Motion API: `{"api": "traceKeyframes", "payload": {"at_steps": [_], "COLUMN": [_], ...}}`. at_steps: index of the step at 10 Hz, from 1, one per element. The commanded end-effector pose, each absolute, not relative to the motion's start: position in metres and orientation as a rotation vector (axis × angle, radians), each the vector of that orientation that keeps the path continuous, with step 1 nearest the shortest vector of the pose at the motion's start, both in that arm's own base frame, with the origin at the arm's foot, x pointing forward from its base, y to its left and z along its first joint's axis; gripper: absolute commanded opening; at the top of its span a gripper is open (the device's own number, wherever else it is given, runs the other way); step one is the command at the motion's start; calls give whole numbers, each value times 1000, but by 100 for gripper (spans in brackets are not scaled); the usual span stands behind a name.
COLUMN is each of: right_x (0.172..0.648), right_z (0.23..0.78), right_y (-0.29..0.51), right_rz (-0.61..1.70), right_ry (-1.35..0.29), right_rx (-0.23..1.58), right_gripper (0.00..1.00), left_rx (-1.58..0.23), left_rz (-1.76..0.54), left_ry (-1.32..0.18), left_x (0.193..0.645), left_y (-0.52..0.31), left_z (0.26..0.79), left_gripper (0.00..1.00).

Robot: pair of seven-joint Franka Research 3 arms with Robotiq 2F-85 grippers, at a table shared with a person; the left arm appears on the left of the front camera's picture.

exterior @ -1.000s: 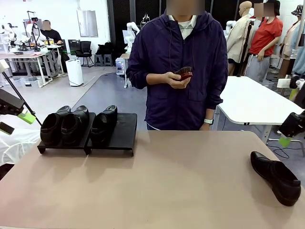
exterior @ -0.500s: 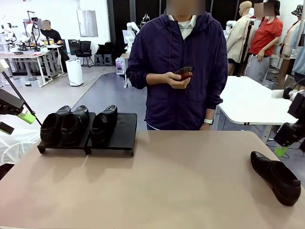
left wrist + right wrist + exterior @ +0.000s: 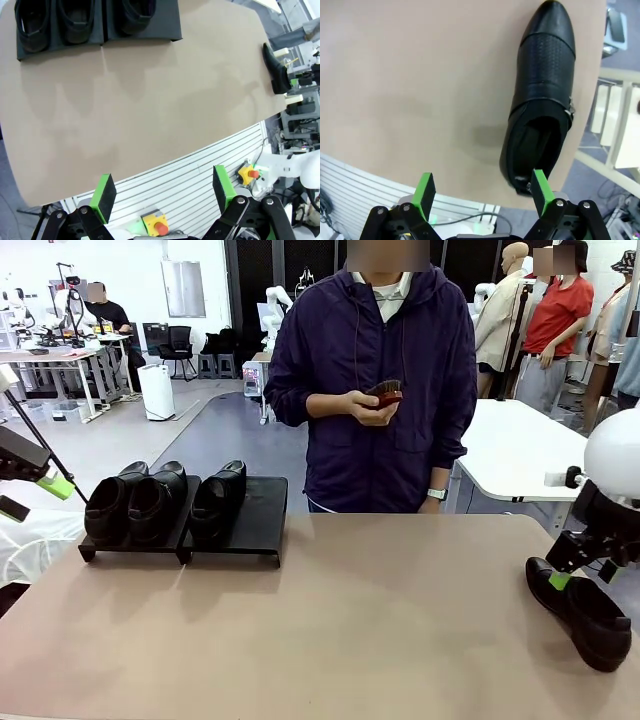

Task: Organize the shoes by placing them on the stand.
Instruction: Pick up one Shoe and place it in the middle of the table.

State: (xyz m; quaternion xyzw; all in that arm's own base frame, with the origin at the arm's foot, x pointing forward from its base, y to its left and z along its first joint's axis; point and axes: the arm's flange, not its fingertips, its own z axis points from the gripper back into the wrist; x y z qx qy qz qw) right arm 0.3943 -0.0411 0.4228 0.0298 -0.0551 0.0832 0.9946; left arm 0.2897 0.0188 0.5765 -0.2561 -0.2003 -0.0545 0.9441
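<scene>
The low black stand [image 3: 255,508] sits at the table's far left with three glossy black shoes on it: two [image 3: 105,508] [image 3: 155,502] on its left section and one [image 3: 215,500] on the right section. A fourth shoe [image 3: 585,615] lies on the table at the near right edge. My right gripper [image 3: 580,565] hangs open just above that shoe's heel. In the right wrist view the shoe [image 3: 542,95] lies toe away, with one green pad [image 3: 540,190] over its heel opening. My left gripper [image 3: 35,497] is open, off the table's left edge. The left wrist view takes in the stand [image 3: 165,22] and the lone shoe [image 3: 275,67].
A person in a dark jacket [image 3: 375,390] stands at the far side, holding a brush [image 3: 385,394]. Bare tan tabletop [image 3: 380,620] stretches between the stand and the lone shoe. A white table [image 3: 520,455] stands behind on the right.
My right arm has come down and inward from the right edge, ending over the lone shoe's heel. The left arm, the stand and the shoes have not moved.
</scene>
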Motion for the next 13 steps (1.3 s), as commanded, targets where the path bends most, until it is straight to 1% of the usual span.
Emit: {"api": "traceKeyframes", "payload": {"at_steps": [1, 9, 13], "right_x": [404, 417, 422], "right_z": [416, 379, 358], "right_y": [-50, -60, -62], "right_rz": [164, 135, 147], "right_ry": [-115, -68, -76], "right_rx": [59, 91, 98], "right_gripper": [100, 100, 100], "left_rx": [-518, -518, -518], "left_rz": [-123, -123, -123], "left_ry": [-405, -405, -405], "left_x": [289, 289, 289], "left_y": [23, 23, 23], "left_z": [577, 577, 577], "left_gripper": [100, 100, 100]}}
